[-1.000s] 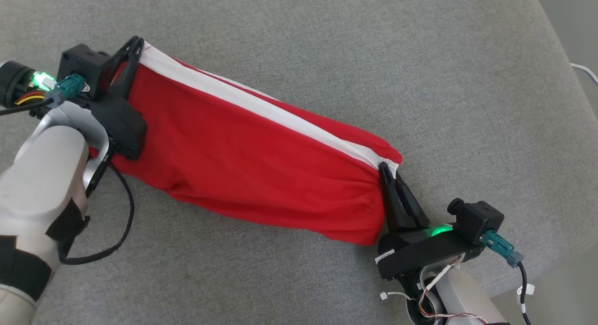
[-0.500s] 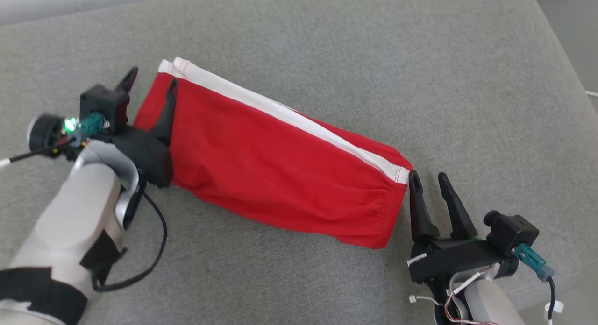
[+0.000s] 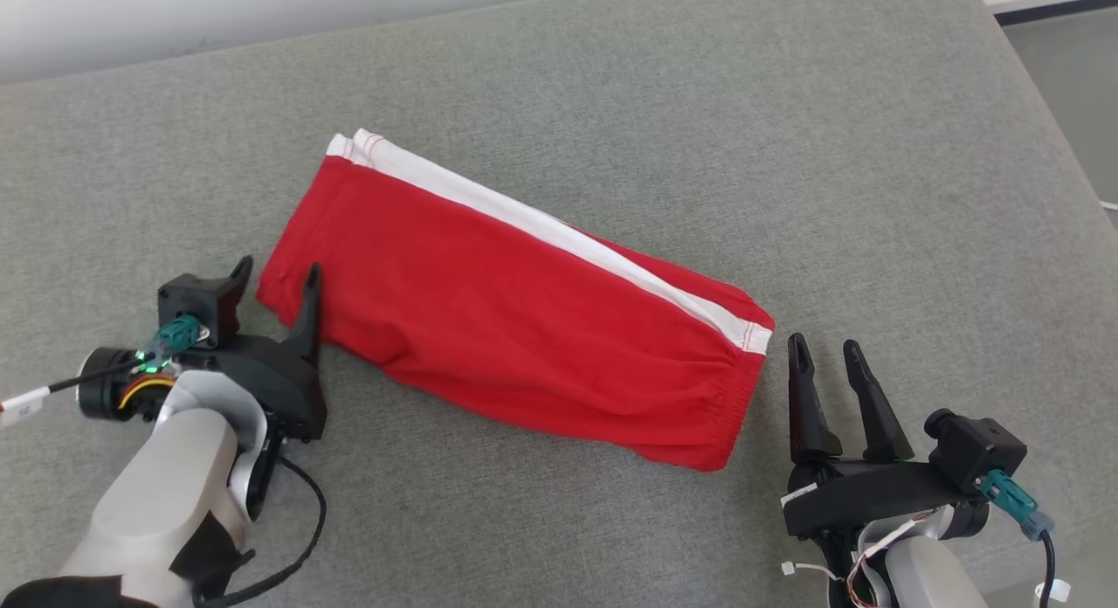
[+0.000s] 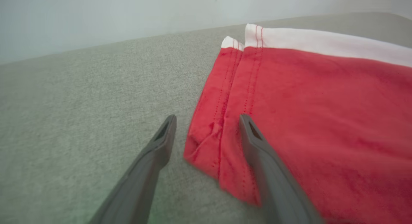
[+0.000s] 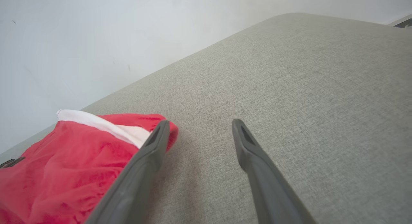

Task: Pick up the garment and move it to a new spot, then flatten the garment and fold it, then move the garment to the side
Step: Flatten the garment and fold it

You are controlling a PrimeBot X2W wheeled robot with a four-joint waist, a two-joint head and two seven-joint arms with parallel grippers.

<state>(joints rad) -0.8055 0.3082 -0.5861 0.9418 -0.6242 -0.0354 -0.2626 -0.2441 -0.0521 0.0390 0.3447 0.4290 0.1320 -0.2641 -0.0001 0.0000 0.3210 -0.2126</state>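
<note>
On the grey woven cushion (image 3: 611, 84), the folded red garment (image 3: 489, 328) with a white side stripe lies flat, slanting from far left to near right. The left gripper (image 3: 278, 269) has its fingers spread either side of the near-left hem corner, gripping nothing. The right gripper (image 3: 824, 344), also spread and empty, is just beside the gathered right end. A pale wall (image 3: 175, 23) runs along the cushion's far edge.
</note>
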